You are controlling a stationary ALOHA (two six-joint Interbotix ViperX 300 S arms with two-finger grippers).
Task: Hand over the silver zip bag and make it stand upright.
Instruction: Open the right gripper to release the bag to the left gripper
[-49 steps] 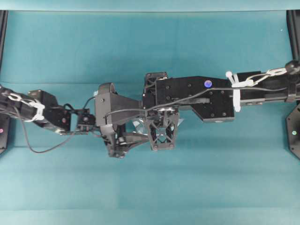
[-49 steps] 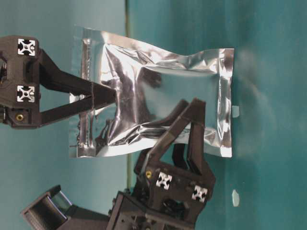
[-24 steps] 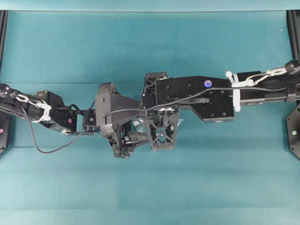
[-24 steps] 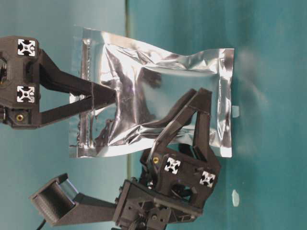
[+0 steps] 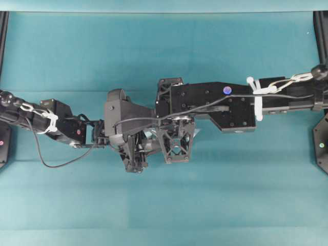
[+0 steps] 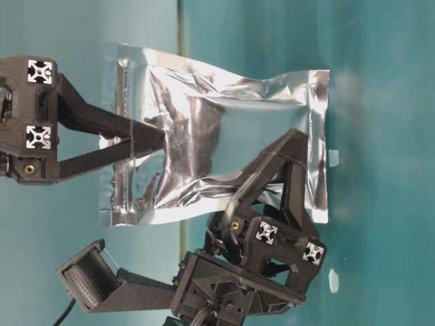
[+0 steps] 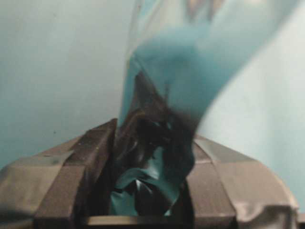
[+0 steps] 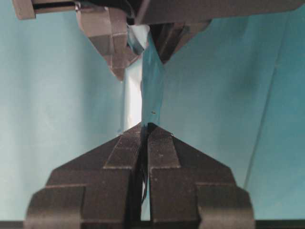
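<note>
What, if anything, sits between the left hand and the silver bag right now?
Nothing visible. The left hand already straddles the silver zip bag, foil bunched between its fingers. The right hand is shut on the bag's opposite edge, clear of the left.

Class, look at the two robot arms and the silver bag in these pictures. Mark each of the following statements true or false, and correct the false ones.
1. The right pincer is closed on the silver zip bag. True.
2. The bag lies flat on the table. False: it is held up in the air between the two arms.
3. The left pincer has its fingers on either side of the bag's lower part. True, as the left wrist view shows.
4. The right pincer grips the bag at its centre panel. False: it pinches the bag near one sealed edge.
5. A small white bit lies on the table. True.
</note>
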